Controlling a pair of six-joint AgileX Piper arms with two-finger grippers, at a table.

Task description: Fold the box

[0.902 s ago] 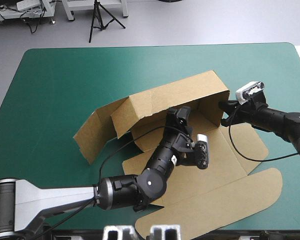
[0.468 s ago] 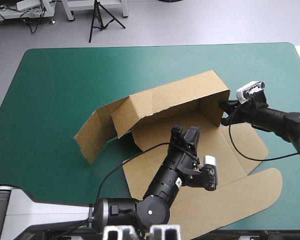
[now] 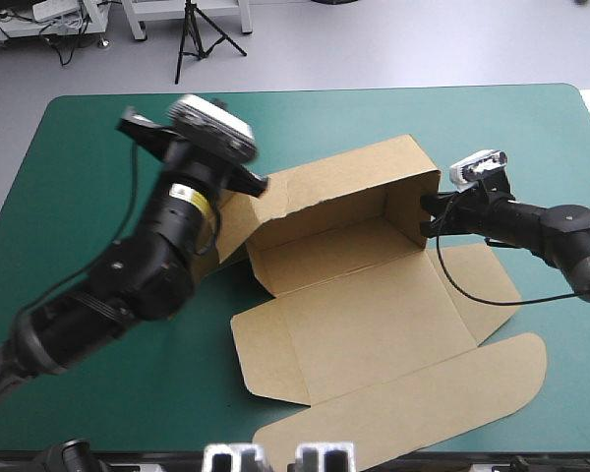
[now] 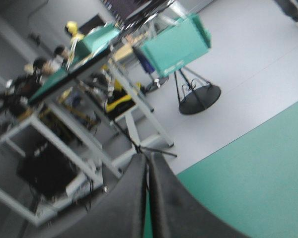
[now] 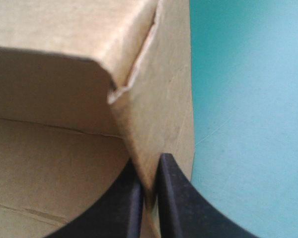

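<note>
On the teal-green cover point(image 3: 452, 128), right pincer point(image 3: 426, 213) pinches the box point(image 3: 364, 315).

We find open bench point(image 3: 393, 113) beyond the box point(image 3: 364, 305); its raised walls block the middle, the right gripper point(image 5: 149, 161) pinching one.

I count one box point(image 3: 364, 315) on one tabletop point(image 3: 472, 138), and two pincers of my own, a left pincer point(image 4: 148, 158) and a right pincer point(image 5: 150, 171), each with two black fingers point(image 5: 121, 210).
</note>
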